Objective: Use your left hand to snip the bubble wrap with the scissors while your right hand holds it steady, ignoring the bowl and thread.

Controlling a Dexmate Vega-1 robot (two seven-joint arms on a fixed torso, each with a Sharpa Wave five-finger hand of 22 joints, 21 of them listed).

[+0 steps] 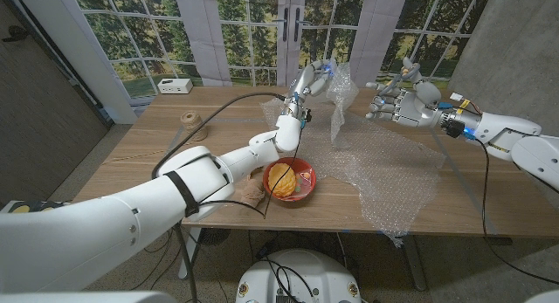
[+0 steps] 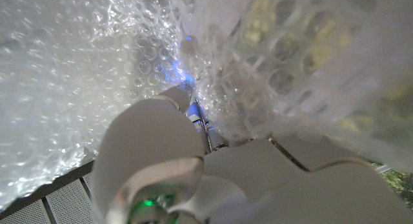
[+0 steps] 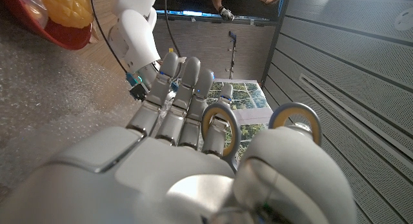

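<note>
The clear bubble wrap [image 1: 393, 174] lies over the table's right half. One corner is pulled up into a peak [image 1: 341, 92] at the back. My left hand [image 1: 310, 81] is raised against that peak. In the left wrist view the wrap [image 2: 77, 75] presses close on the left hand [image 2: 161, 153]. My right hand [image 1: 397, 102] hovers to the right of the peak with fingers spread, holding the scissors by their ring handles. In the right wrist view the right hand's fingers [image 3: 177, 88] reach toward my left forearm [image 3: 135, 30] over the wrap [image 3: 51, 114].
A red bowl [image 1: 306, 191] with a yellow thing in it stands near the front edge, under my left forearm. A spool of thread [image 1: 189, 120] sits at the back left, a white box [image 1: 175, 86] behind it. Black cables [image 1: 236, 100] trail along both arms. Glass doors stand behind the table.
</note>
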